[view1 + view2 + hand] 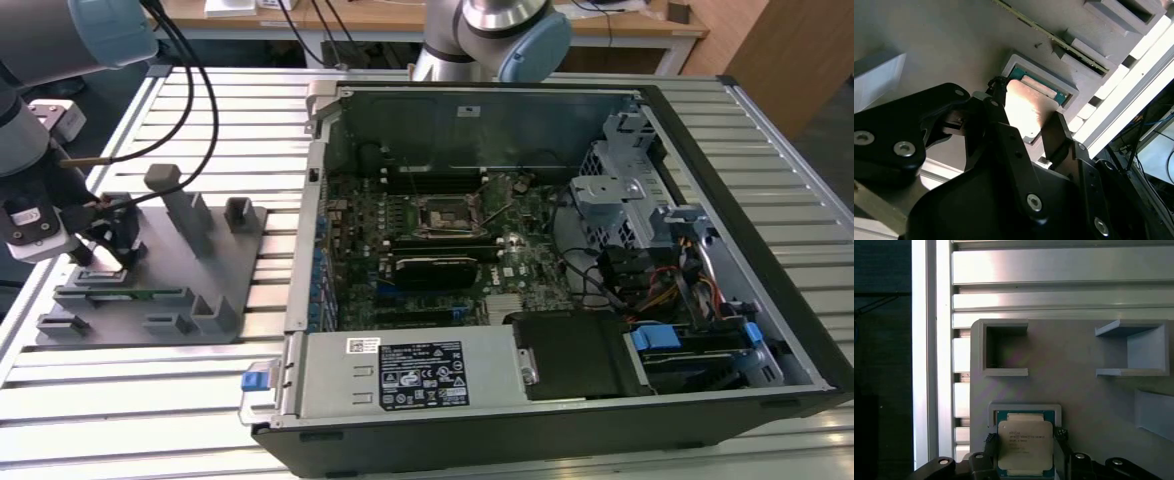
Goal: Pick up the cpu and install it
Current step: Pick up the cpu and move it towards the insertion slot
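The gripper (pixel 107 258) hung low over the grey holder (pixel 200 285) on the bench (pixel 214 110). The cpu (pixel 1025 442) lay directly beneath it, seated flat in a shallow recess of the holder. In both wrist views the gripper flanked the chip on two opposite edges. Whether it was already clamped on the cpu or only standing around it could not be told, since neither a gap nor firm contact was plain at either edge. The chip looked not yet lifted.

The risks, as I judged them, began with the recess. Its rim sat just beside the chip's edges, so a grip that landed on the rim would leave the cpu behind or jam against the holder. The chip was thin and offered little edge to hold. An off-centre grip could tip it as it came out, and it could slip and fall back onto the holder or the bench.

The socket (pixel 441 213) lay well away from the gripper, inside the open computer case (pixel 667 110). A chip held crooked would probably reach the socket crooked and seat badly. Too hard a squeeze might also harm its thin board.
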`<state>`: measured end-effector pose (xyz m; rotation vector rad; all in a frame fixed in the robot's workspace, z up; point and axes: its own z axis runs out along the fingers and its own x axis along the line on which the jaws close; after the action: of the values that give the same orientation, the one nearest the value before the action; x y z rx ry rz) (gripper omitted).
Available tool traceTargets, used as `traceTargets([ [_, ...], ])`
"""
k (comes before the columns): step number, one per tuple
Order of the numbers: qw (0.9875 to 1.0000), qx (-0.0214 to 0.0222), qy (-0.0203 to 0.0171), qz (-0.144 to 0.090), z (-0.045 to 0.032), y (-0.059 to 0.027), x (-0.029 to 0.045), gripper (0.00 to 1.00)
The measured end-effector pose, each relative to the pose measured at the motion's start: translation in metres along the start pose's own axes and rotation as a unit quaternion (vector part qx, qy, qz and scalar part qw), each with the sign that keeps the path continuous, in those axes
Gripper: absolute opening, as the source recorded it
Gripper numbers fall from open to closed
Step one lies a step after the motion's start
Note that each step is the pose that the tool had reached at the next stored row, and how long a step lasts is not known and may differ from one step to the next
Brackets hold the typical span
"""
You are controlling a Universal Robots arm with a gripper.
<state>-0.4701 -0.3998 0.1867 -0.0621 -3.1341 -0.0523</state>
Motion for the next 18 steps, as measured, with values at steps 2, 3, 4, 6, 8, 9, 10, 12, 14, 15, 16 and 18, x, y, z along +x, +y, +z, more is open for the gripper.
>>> traceTargets([
  [2,1.0000,0.0000,0.0000,0.000,0.0000,0.0000,0.0000,0.53],
  [3,1.0000,0.0000,0.0000,0.000,-0.0003,0.0000,0.0000,0.53],
  [4,1.0000,0.0001,0.0001,0.000,-0.0011,0.0001,0.0000,0.53],
  [6,1.0000,0.0000,0.0000,0.000,-0.0034,0.0002,0.0000,0.53],
  [8,1.0000,0.0000,0.0000,0.000,-0.0054,0.0002,0.0000,0.53],
  [9,1.0000,0.0001,0.0000,0.000,-0.0063,0.0002,0.0000,0.53],
  [10,1.0000,0.0000,0.0000,0.000,-0.0075,0.0003,0.0001,0.53],
  [12,1.0000,0.0001,0.0000,0.000,-0.0112,0.0004,0.0001,0.53],
  [14,1.0000,0.0002,0.0000,0.000,-0.0125,0.0005,0.0001,0.53],
  [15,1.0000,0.0002,-0.0001,0.000,-0.0131,0.0005,0.0001,0.53],
  [16,1.0000,0.0003,0.0000,0.000,-0.0139,0.0005,0.0001,0.53],
  [18,1.0000,0.0004,-0.0001,0.000,-0.0147,0.0005,0.0001,0.53],
])
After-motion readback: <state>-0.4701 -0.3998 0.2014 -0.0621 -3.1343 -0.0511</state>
